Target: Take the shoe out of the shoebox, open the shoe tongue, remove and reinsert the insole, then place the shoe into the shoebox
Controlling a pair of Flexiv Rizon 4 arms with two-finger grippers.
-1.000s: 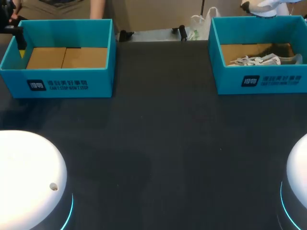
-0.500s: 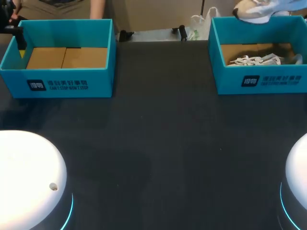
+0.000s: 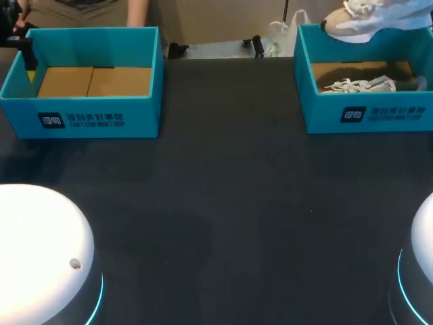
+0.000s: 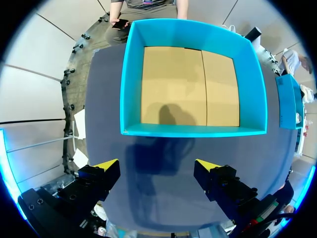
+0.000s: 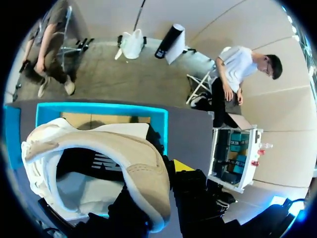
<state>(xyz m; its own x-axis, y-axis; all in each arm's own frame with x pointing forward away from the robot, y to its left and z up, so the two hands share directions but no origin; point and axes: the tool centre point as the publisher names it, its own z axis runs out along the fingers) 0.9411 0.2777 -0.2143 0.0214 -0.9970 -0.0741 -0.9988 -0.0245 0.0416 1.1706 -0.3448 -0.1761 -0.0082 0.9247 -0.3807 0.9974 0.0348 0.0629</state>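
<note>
My right pincer [image 5: 161, 183] clamped on the heel of the beige shoe [image 3: 352, 26], held above the teal shoebox [image 3: 365, 115] at upper right of the frame, my left pincer [image 4: 156, 166] spread wide, hovering over the table [image 3: 230, 203] just short of the other box [image 4: 193, 130].

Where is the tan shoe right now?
In the head view, the tan shoe is at the far right, raised above the back wall of the right shoebox, held by the right end effector.
</note>
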